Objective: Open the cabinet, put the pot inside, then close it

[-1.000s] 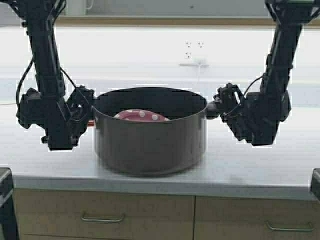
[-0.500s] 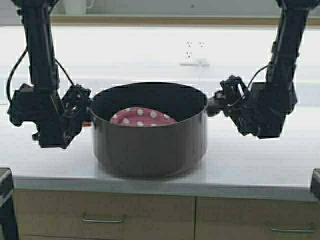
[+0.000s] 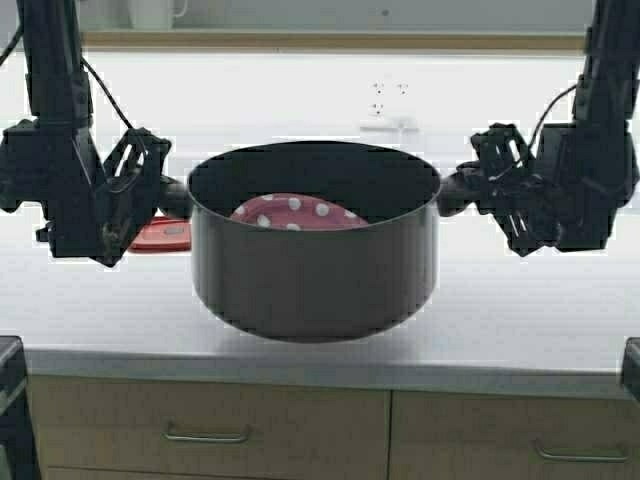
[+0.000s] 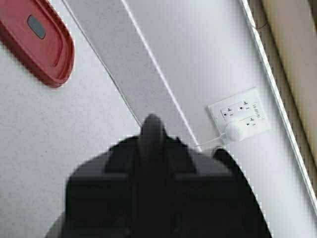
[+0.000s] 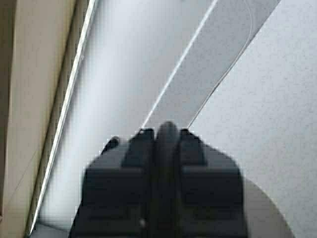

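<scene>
Left claw [image 3: 165,190] clamped on pot's left loop handle; red lid [image 3: 160,236] lies on table [image 3: 520,320] behind it. Pot [image 3: 313,255] hangs mid-frame, seemingly clear of table, polka-dot plate [image 3: 298,212] inside. Right claw [image 3: 462,185] clamped on right handle. Risk: uneven lift tilts pot, plate slides, handle slips from grip. Cabinet below countertop.

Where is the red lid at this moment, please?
In the high view, the red lid lies on the countertop, left of the pot, behind the left gripper.
</scene>
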### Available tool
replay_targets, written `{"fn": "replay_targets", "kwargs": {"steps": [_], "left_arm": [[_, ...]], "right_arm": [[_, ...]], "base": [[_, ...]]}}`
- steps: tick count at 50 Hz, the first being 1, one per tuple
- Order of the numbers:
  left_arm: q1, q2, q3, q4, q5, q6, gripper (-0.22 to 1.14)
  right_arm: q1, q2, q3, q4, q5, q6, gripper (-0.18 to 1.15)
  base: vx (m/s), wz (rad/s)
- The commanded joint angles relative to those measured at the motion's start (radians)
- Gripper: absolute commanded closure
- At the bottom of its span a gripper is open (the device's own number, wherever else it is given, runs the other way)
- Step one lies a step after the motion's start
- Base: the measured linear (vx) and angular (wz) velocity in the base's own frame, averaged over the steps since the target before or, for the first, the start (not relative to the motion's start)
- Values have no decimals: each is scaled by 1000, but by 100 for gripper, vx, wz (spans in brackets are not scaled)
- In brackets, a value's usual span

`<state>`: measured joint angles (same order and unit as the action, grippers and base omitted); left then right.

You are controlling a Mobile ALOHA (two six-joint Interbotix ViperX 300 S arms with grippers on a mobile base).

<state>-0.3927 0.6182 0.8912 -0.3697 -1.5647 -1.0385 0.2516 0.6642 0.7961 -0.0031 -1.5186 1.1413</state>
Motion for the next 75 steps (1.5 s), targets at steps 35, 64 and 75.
{"fn": "replay_targets", "kwargs": {"steps": [35, 64, 75], "left_arm": [[-98, -457, 69, 0, 252, 110, 89], [-150, -678, -3, -57, 584, 195, 89], [-184, -727, -83, -98, 676, 250, 89]], "right_arm": [[153, -344, 153, 60, 17, 38, 90], [172, -670, 176, 64, 348, 51, 90], [181, -784, 150, 83, 476, 49, 90]], "base": [[-3, 0], [-2, 0], [0, 0]]}}
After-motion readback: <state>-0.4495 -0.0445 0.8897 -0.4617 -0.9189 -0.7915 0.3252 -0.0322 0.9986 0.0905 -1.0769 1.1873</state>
